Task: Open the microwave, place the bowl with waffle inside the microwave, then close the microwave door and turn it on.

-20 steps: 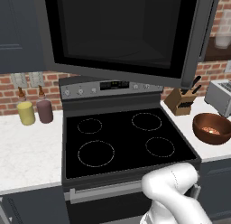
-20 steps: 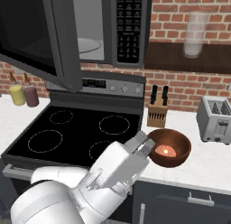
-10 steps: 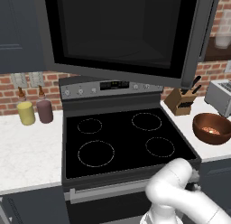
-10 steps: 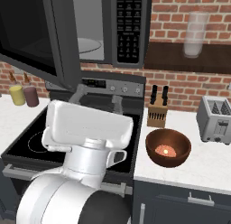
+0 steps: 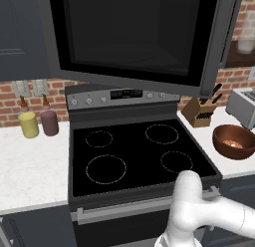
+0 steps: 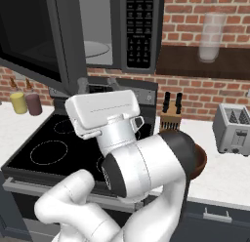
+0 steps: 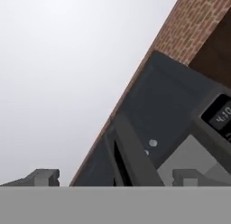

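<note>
Your arm (image 6: 141,168) is folded up close over the near edge of the stove (image 5: 134,156), its hand tilted upward, and your fingers (image 7: 45,177) stand spread wide with nothing between them. The microwave door (image 5: 134,37) hangs open above the stove, and the bowl (image 5: 234,141) with the waffle (image 5: 232,143) sits on the white tabletop (image 5: 30,166) to the right, near the knife block (image 5: 199,111) and toaster (image 6: 234,129), before a brick wall (image 6: 195,21).

Base cams behind arm, L & R, sharing stove (image 5: 134,151), hand cam tilted
</note>
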